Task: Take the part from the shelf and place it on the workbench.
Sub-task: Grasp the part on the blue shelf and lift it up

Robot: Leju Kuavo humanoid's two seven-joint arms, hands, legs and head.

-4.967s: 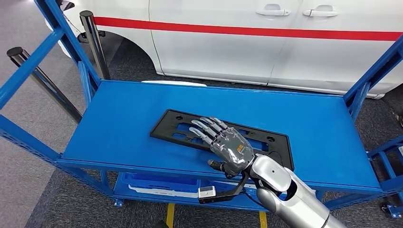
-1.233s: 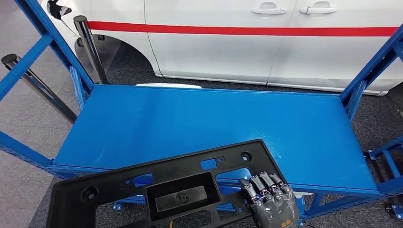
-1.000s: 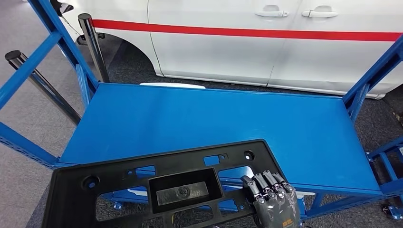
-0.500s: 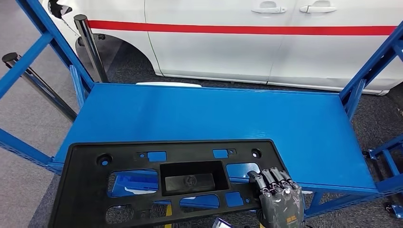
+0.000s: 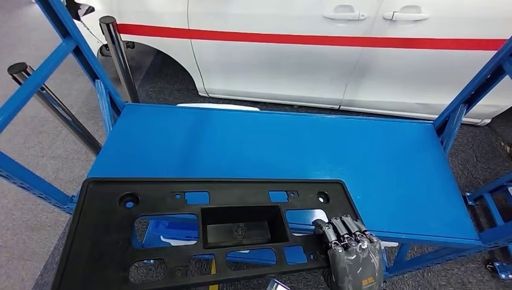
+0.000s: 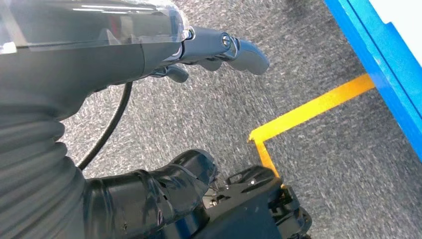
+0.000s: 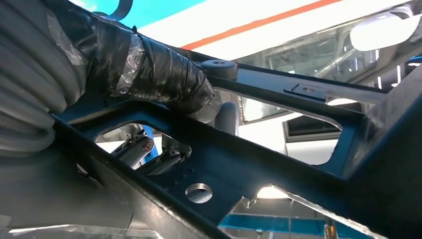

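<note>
The part point(image 5: 235, 225) is a flat black plastic panel with several cut-outs and a recessed middle. It hangs level in front of the blue shelf's point(image 5: 272, 145) near edge, close below the head camera and off the shelf top. My right hand point(image 5: 353, 257) grips its lower right edge, fingers curled over the top face. In the right wrist view the panel's underside point(image 7: 259, 169) runs across, with the taped thumb point(image 7: 164, 74) pressed against it. My left hand point(image 6: 124, 45) hangs by my side over the grey carpet, fingers loosely apart and holding nothing.
A white car point(image 5: 338, 54) with a red stripe stands behind the shelf. Blue uprights point(image 5: 471, 90) frame both ends, and shiny metal posts point(image 5: 118, 54) stand at the left. A blue bin point(image 5: 163, 232) on the lower level shows through a cut-out. Yellow tape point(image 6: 308, 107) marks the floor.
Five seconds ago my right hand lay on the panel on the shelf top. Since then the panel has come off the shelf; over the last second it levelled from a tilt.
</note>
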